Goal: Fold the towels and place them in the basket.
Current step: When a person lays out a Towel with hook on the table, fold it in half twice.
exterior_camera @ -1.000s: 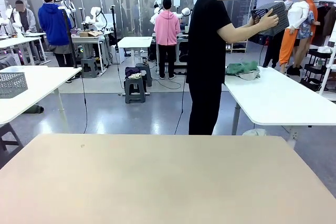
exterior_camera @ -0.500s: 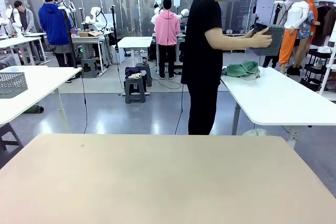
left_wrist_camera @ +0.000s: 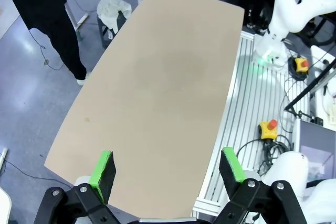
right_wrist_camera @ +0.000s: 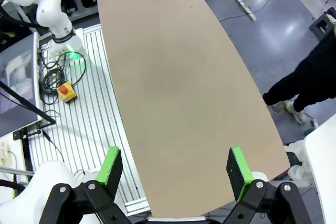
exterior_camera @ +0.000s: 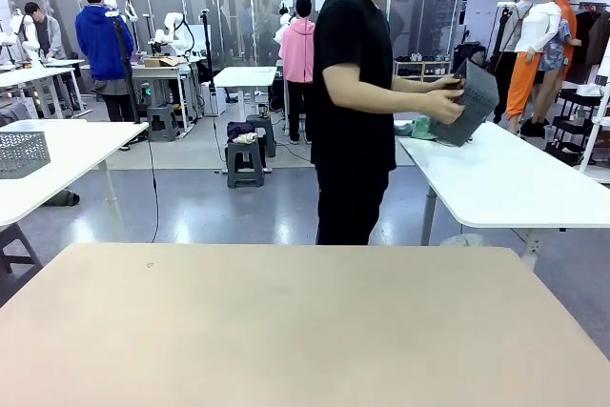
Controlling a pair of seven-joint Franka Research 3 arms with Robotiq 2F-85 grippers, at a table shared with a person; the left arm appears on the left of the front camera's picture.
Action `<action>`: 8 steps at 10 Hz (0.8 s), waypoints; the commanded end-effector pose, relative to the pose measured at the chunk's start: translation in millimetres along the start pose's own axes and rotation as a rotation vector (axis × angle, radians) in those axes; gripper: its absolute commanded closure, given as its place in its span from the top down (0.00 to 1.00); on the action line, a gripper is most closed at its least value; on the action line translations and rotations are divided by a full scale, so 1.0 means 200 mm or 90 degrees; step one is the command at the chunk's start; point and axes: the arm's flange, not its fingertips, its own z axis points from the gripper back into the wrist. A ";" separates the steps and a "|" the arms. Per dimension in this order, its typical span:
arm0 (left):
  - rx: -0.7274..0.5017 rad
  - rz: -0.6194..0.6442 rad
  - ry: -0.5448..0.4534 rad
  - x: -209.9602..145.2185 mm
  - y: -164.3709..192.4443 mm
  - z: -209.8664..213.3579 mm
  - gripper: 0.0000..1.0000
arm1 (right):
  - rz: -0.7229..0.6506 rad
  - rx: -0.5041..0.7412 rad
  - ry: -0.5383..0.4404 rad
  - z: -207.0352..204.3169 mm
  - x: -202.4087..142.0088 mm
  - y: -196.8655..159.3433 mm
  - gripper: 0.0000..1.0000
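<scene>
1. The person [exterior_camera: 353, 92] has lowered the basket [exterior_camera: 474, 102] from shoulder height to the white table [exterior_camera: 515, 178], upper right, beside the towels [exterior_camera: 416, 128], likely to gather them.
2. Left gripper [left_wrist_camera: 167, 166] and right gripper [right_wrist_camera: 174, 166] hang fully open, empty, above the beige table [exterior_camera: 286, 331].

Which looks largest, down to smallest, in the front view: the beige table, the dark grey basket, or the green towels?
1. beige table, nearest the camera
2. dark grey basket
3. green towels, partly hidden
</scene>
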 end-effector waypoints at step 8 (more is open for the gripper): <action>0.001 -0.003 -0.006 0.02 0.00 0.00 1.00 | 0.009 0.003 -0.006 0.00 0.00 0.00 1.00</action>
